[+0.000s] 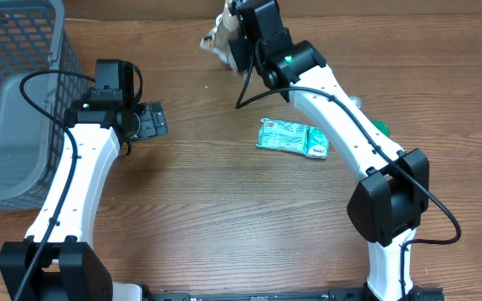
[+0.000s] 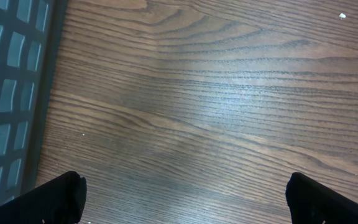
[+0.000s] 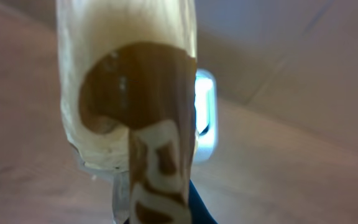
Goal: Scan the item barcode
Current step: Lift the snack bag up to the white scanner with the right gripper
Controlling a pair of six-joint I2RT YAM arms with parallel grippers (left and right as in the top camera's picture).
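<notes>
Two robot arms, left arm [image 1: 72,171] and right arm [image 1: 341,113], at one wooden table [image 1: 224,226]. One grey mesh basket [image 1: 15,33]. Two packets: one green packet [image 1: 291,138], one cream-and-brown packet [image 1: 218,38]. One small green object [image 1: 381,129], mostly hidden.

Both arms are built of white link shells joined by black joint housings, on black bases. The left arm [image 1: 74,184] carries a thin black cable [image 1: 48,75] looping past its wrist. The right arm [image 1: 341,117] shows a green light [image 1: 287,58] and the same black cable [image 1: 245,88]. The left gripper [image 2: 188,202] has blunt black fingertips [image 2: 58,199]
</notes>
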